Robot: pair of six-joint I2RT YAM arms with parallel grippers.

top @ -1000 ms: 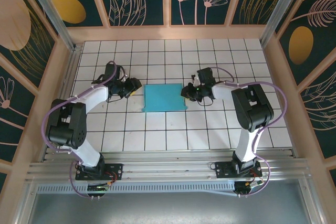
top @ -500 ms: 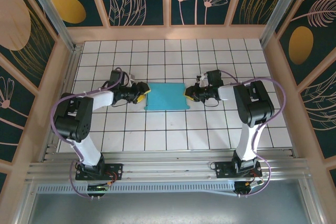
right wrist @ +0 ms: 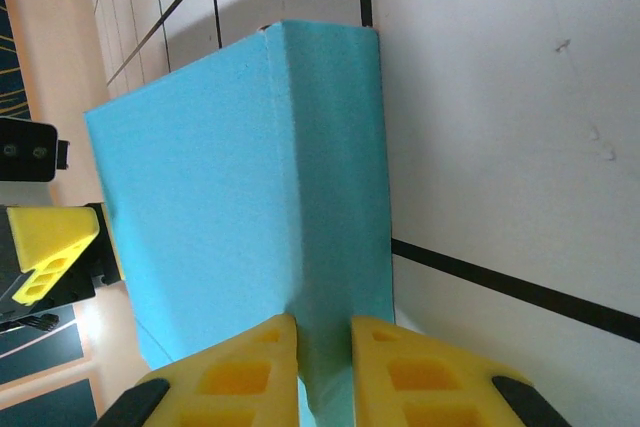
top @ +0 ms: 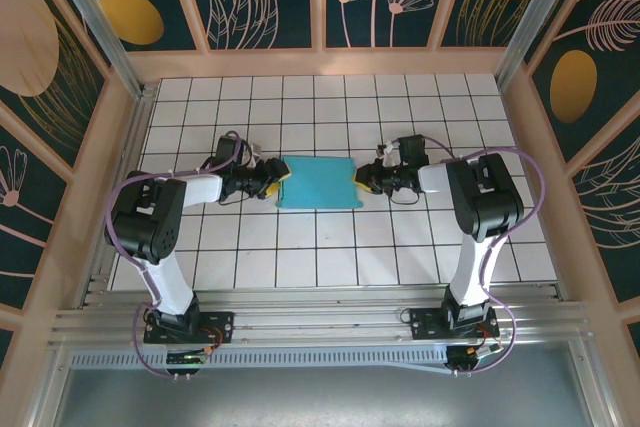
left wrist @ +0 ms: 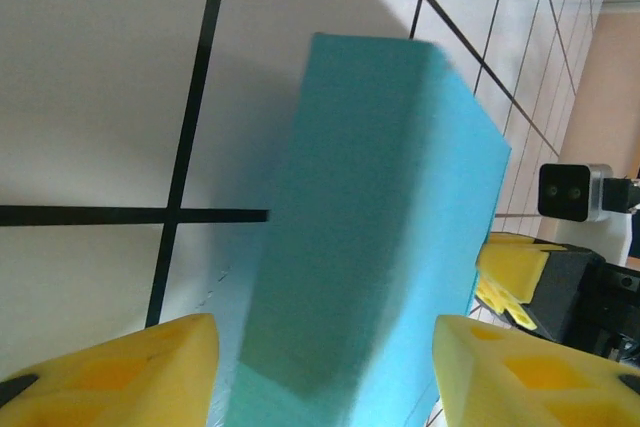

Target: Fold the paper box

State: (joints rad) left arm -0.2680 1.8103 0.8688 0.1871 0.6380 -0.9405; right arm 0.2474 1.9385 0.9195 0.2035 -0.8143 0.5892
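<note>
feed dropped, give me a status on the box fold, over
Left gripper open, straddling left end of paper box. Right gripper shut on its right edge. Turquoise face up. Nothing in the way.

From above, the box (top: pixel 316 183) has both short ends tucked under the left gripper (top: pixel 276 177) and right gripper (top: pixel 360 180). At the right wrist its near edge vanishes between the fingers (right wrist: pixel 238 372). At the left wrist it blurs off the bottom.
</note>
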